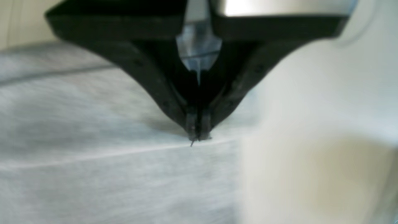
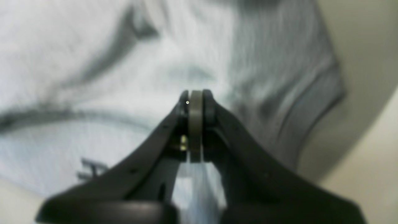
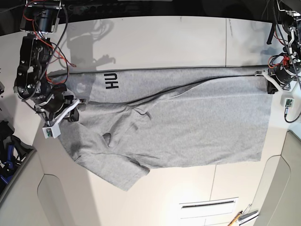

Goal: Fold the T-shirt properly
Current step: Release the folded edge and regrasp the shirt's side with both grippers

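Grey T-shirt (image 3: 202, 127) (partly folded, rumpled)

"HU" on the T-shirt (image 3: 188, 122)

The heather-grey T-shirt (image 3: 207, 122) lay spread wide across the tabletop, its far edge folded over toward the middle with part of the black lettering showing, creases bunched and a sleeve sticking out nearest the base view's camera
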Controlling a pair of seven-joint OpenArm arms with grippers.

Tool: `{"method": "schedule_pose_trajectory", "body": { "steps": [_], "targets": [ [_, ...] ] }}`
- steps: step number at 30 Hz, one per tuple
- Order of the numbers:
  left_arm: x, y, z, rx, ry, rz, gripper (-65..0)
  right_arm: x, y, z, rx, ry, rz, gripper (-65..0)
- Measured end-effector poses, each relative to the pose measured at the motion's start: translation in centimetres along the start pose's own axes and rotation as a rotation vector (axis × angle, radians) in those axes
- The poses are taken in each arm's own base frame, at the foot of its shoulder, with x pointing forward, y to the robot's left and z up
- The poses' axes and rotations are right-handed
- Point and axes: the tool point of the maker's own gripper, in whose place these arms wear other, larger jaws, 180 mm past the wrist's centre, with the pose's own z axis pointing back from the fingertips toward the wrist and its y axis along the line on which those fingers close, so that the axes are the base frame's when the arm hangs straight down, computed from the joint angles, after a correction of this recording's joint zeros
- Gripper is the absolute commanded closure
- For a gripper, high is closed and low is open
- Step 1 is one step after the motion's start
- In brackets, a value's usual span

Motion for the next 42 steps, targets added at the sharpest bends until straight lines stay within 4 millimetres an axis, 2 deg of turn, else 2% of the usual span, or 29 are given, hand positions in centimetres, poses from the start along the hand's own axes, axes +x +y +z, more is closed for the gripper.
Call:
{"method": "schedule_pose_trajectory", "body": {
  "steps": [2,4,7,10,18,25,30,36,39,42],
  "targets": [
    [-0.3,0.3,0.0,0.015,0.013,0.009,0.0,-2.9,0.1,0.1,0.003,0.052,-0.013,0.0],
    [-0.4,0.3,0.0,0.012,0.020,0.010,0.0,-4.7,0.3,0.3,0.011,0.054,-0.036,0.0],
    [-0.7,0.3,0.1,0.012,0.036,0.011,0.0,-6.1,0.2,0.6,0.006,0.072,-0.038,0.0],
    [-1.8,0.3,0.3,0.011,0.074,0.011,0.0,-8.5,0.1,1.4,0.009,0.111,-0.051,0.0],
    [-5.3,-0.4,1.8,-0.026,0.134,0.049,0.0,-11.8,-0.8,3.8,0.010,0.154,-0.131,0.0],
    [-7.8,-2.1,4.1,-0.080,0.183,0.046,0.0,-13.8,-2.5,8.2,-0.044,0.197,-0.196,0.0],
    [-9.4,-2.5,6.6,-0.080,0.235,0.020,0.0,-14.8,-3.4,10.8,-0.100,0.234,-0.186,0.0],
    [-10.9,-3.0,9.2,-0.072,0.249,0.094,0.0,-14.6,-3.3,11.5,-0.107,0.238,-0.169,0.0],
    [-10.7,-3.1,9.4,-0.087,0.234,0.132,0.0,-14.6,-3.2,11.5,-0.104,0.236,-0.171,0.0],
    [-9.9,-3.0,9.4,-0.104,0.210,0.134,0.0,-13.4,-2.7,11.7,-0.090,0.204,-0.158,0.0]
  ]
}}
